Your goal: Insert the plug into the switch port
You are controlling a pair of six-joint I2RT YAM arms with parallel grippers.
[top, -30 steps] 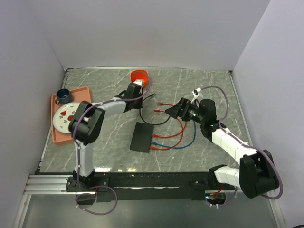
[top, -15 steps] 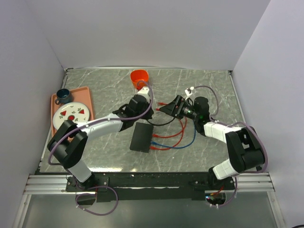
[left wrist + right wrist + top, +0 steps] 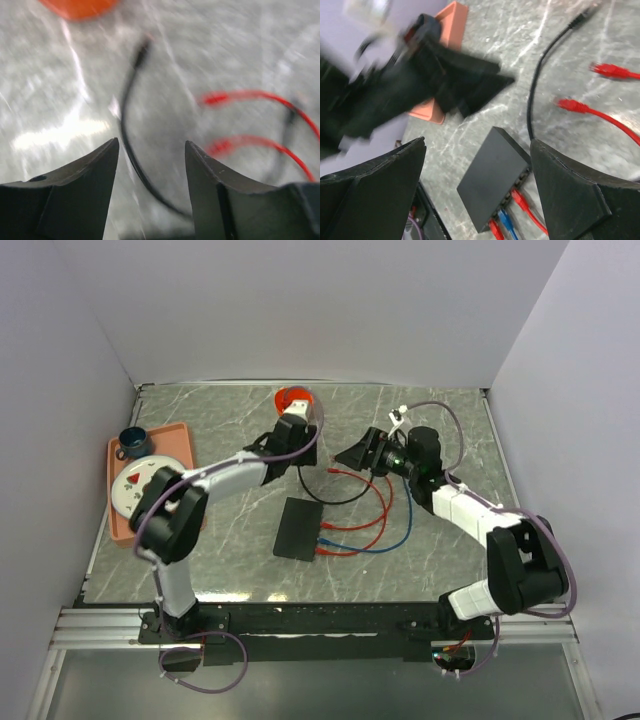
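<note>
Fig.: left arm (image 3: 228, 473) & right arm (image 3: 466, 516): white link shells, black joint housings, black bases. Lavender cable (image 3: 452, 432) runs along ea. arm, held w/ white ties, looping free nr. wrist. Left gripper (image 3: 150, 147) & right gripper (image 3: 477, 142): matte-black wedge fingers (image 3: 85, 185), tapering to tips; one small round hole in a left finger.

Landmark: switch box (image 3: 298, 529), lying flat on the table (image 3: 450, 560).

- Right edge of the box: the switch port row (image 3: 515, 182). 3 cables (image 3: 345, 552) enter here and run off to the right.
- Just behind and right of the box: a 4th cable (image 3: 335, 502) in a loop. Its plug (image 3: 578, 20) lies free, further behind.
- Well behind the box: the cup (image 3: 292, 396).
- Well left of the box: the tray (image 3: 120, 530). On it, the plate (image 3: 140, 483) lies in front of the mug (image 3: 131, 443).
</note>
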